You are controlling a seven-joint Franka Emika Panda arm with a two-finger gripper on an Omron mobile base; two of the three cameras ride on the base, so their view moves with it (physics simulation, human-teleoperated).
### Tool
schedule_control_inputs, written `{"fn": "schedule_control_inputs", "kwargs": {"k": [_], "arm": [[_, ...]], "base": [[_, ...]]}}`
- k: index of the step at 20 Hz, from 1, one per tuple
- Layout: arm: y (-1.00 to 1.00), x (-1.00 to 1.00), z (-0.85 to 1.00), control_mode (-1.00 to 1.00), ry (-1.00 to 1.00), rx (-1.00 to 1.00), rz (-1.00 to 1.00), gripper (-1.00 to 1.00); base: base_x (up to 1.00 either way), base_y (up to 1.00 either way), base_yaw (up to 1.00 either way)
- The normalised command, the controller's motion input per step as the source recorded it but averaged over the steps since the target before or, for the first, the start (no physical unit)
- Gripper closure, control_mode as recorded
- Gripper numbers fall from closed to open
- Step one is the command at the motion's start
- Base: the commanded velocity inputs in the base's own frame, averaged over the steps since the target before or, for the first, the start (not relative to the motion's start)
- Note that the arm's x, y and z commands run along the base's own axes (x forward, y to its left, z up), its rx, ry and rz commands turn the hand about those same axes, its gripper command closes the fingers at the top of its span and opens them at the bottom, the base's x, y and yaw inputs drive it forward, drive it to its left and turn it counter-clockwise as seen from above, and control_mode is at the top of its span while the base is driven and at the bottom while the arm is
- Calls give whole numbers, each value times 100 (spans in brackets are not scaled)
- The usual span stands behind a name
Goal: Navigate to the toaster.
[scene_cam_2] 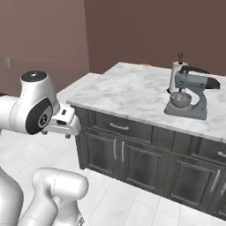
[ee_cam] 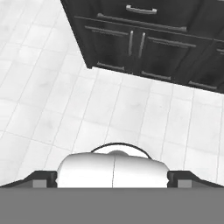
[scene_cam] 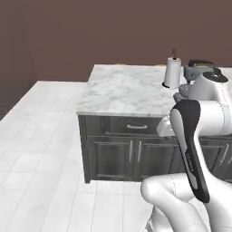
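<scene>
The toaster is out of view in every frame. My arm is folded close above the base, and the hand points down at the white tiled floor [ee_cam: 52, 100]. In the hand view my gripper [ee_cam: 112, 180] is open: its two dark fingertips [ee_cam: 40, 179] stand far apart at the bottom edge, with nothing between them. The hand hangs in front of the dark island cabinets [ee_cam: 144, 43], short of them.
A kitchen island with a white marble top [scene_cam: 122, 90] [scene_cam_2: 132, 95] and dark cabinet doors [scene_cam: 131, 154] stands ahead. On it are a paper towel roll [scene_cam: 172, 72] [scene_cam_2: 177, 73] and a grey stand mixer [scene_cam_2: 190, 95]. Brown walls [scene_cam: 90, 31] rise behind. Open tiled floor [scene_cam: 41, 149] lies to the left.
</scene>
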Motion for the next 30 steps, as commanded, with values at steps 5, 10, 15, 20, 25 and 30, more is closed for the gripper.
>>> {"fn": "schedule_control_inputs", "kwargs": {"k": [5, 10, 15, 20, 25, 30], "arm": [[0, 0, 0, 100, 0, 0, 0, -100], [0, 0, 0, 100, 0, 0, 0, -100], [0, 0, 0, 100, 0, 0, 0, -100], [0, 0, 0, 100, 0, 0, 0, -100], [0, 0, 0, 100, 0, 0, 0, -100], [0, 0, 0, 100, 0, 0, 0, -100]], "base": [[0, 0, 100], [0, 0, 100], [0, 0, 100], [0, 0, 100], [0, 0, 100], [0, -12, 100]]}}
